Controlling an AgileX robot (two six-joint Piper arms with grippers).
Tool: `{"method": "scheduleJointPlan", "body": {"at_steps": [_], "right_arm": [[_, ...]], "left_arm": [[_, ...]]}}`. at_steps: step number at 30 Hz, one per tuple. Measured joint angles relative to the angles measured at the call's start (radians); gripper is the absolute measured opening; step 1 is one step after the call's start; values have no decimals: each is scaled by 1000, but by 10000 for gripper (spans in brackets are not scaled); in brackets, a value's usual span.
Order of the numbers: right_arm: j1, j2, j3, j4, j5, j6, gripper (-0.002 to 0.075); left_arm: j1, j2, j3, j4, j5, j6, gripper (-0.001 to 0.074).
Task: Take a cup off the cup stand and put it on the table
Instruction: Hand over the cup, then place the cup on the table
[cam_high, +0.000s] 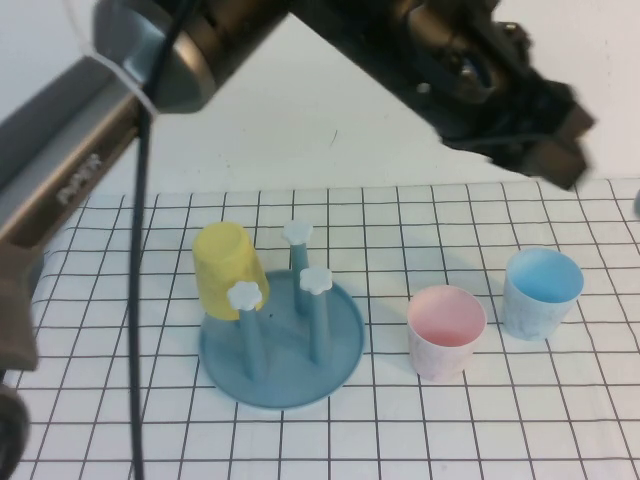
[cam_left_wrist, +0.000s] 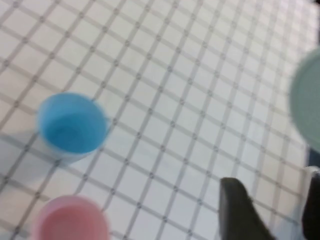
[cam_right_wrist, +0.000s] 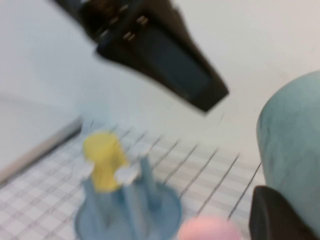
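The cup stand (cam_high: 282, 345) rests on the bench (cam_high: 420, 430), a white cloth with thin black grid lines. Only the yellow cup (cam_high: 228, 268) is on it, turned upside down over a peg; the other pegs with white flower knobs are free. A pink cup (cam_high: 446, 330) and a light blue cup (cam_high: 541, 290) already stand upright on the bench, near each other and well apart from the stand.

The mint-green cup (cam_right_wrist: 295, 150) is not on the stand any more. It fills one side of the right wrist view, touching a dark finger (cam_right_wrist: 275, 217) of the right gripper (cam_right_wrist: 300, 210), so I judge that the right jaws are grasping it, above the bench at the robot's right side. Its pale green edge also appears in the left wrist view (cam_left_wrist: 306, 107). In the high view this cup and the right gripper are outside the picture.

The left gripper (cam_high: 545, 140) hangs high over the far right part of the bench, above the light blue cup. Its jaws appear released, with nothing between the two dark fingers (cam_left_wrist: 240, 210).

So the taking-off seems done. What remains, in my judgement, is to lower the mint-green cup onto a free place of the bench and let it go.
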Motion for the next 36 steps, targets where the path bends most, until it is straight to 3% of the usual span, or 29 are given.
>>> {"method": "scheduleJointPlan", "body": {"at_steps": [2, 4, 7, 13, 20, 28, 36], "right_arm": [[0, 4, -48, -152, 61, 131, 29], [0, 15, -114, -319, 137, 263, 29], [0, 54, -235, -528, 292, 391, 29], [0, 211, -454, -759, 604, 521, 29], [28, 472, -480, -901, 626, 578, 29], [302, 711, -489, -1056, 511, 647, 29], [407, 990, -648, -1225, 556, 727, 28]], "left_arm": [[0, -27, 0, 124, 3, -39, 153], [0, -53, 0, 230, 4, -60, 65], [0, -88, -1, 334, 9, -71, 20], [0, -188, 57, 460, 10, -118, 3], [0, -366, 378, 414, 10, -111, 1], [0, -589, 768, 367, 8, -65, 1], [0, -730, 1002, 281, -41, -34, 1]]}}
